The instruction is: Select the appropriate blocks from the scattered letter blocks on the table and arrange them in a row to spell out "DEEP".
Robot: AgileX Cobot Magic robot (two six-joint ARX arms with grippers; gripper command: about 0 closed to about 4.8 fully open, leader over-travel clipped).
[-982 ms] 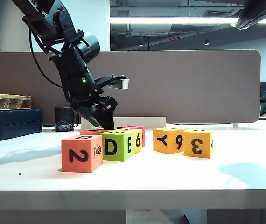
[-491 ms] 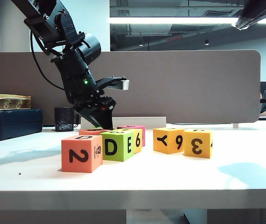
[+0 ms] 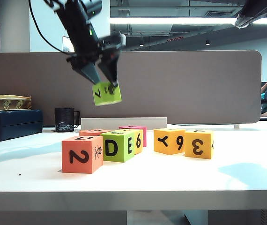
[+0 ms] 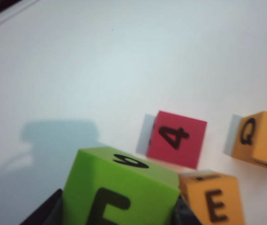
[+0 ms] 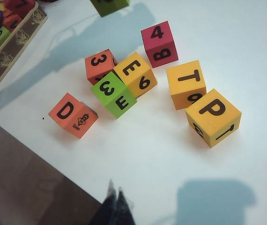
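My left gripper [image 3: 104,83] is shut on a lime-green cube [image 3: 107,93] and holds it high above the table [image 3: 171,178]; the left wrist view shows that cube [image 4: 119,187] with an E face between the jaws. Below stand the scattered letter blocks: red-orange 2 [image 3: 79,154], lime-green D/E [image 3: 119,146], yellow 6 [image 3: 138,140], pink [image 3: 134,132], amber Y 9 [image 3: 169,140] and amber 3 [image 3: 198,143]. In the right wrist view the amber one shows a P [image 5: 213,116] and the red-orange a D [image 5: 72,115]. My right gripper [image 5: 117,197] hangs shut above the table's near corner, holding nothing.
A black mug [image 3: 64,119] and a dark blue box [image 3: 11,123] stand at the back left before a grey partition [image 3: 185,84]. A tray of more blocks [image 5: 7,33] lies beyond the cluster. The table's front edge [image 3: 133,199] runs close to the blocks.
The left gripper was down behind the row; it has risen well above the blocks with the lime-green cube in its jaws, and its wrist has rolled. The right arm has not moved.
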